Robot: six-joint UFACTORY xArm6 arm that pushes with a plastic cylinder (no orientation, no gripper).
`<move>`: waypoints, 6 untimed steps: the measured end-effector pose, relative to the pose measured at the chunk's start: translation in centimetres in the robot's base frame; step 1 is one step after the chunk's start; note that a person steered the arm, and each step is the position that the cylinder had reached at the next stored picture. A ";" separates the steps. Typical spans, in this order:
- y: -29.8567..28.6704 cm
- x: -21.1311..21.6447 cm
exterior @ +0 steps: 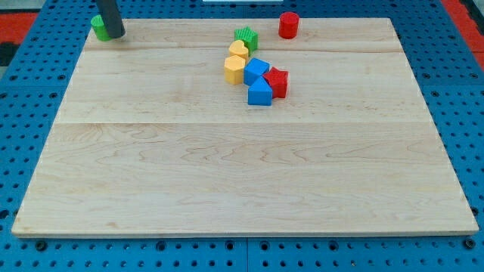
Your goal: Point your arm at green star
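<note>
Broadly, the wooden counter [242,166] is lying mostly bare, with the blocks crowding its upper edge, and my tip [115,35], a plain rod with no end effector to open or close, is sitting at the upper left of the frame, touching a green cylinder. Meanwhile the green star [246,36] is waiting at upper centre, well apart from the tip, just above the yellow heart [239,50] and yellow hexagon [234,69]; the two blue blocks [258,81], red star [277,81] and red cylinder [289,25] are sitting to its right, off the likely path.
</note>
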State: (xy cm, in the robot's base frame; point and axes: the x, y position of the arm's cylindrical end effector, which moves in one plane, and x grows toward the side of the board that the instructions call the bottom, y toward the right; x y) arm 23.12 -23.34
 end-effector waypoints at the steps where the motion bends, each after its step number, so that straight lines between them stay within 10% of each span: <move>1: 2.7 0.0; 6: 12.4 -1.9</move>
